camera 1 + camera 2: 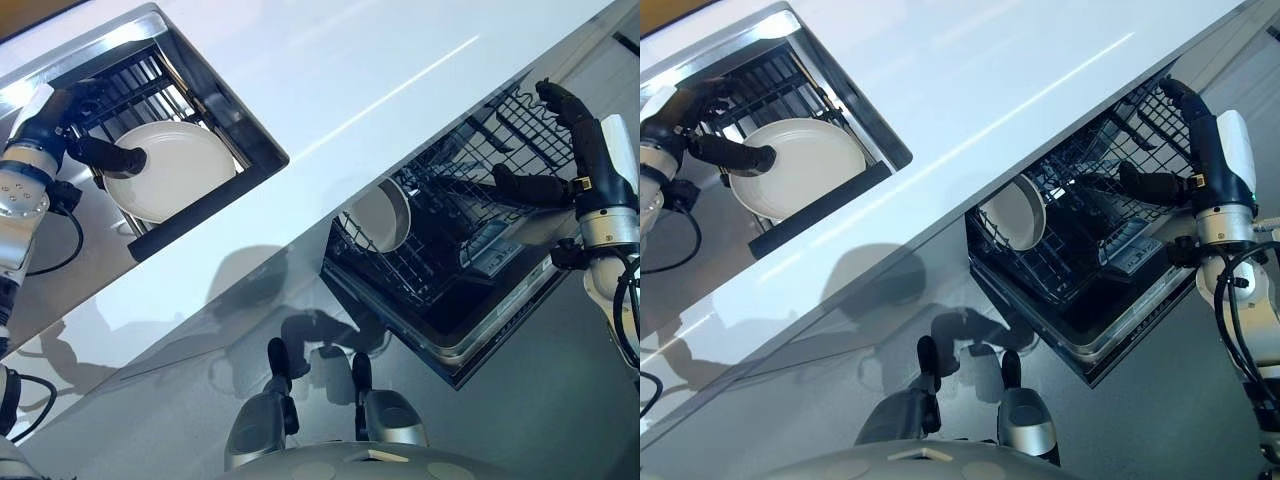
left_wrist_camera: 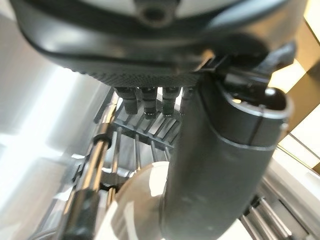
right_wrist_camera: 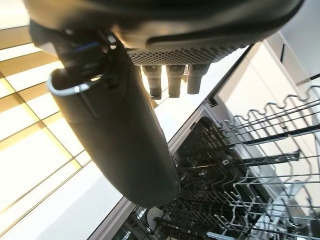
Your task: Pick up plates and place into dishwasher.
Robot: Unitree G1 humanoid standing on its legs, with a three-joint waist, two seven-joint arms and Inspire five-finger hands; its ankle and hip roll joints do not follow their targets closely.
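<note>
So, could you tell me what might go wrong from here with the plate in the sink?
The left hand has only its thumb laid over the rim of the plate in the sink rack; if the grip is that shallow, the plate could slip or knock the sink's edge when lifted.

The dishwasher rack already holds one plate; a second could clip it or the wire tines.

The right hand hovers over that rack and may obstruct the placing.

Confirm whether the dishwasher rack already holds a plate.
Yes. One white plate stands on edge in the dishwasher rack, near the counter's edge, while another white plate lies in the sink.
</note>
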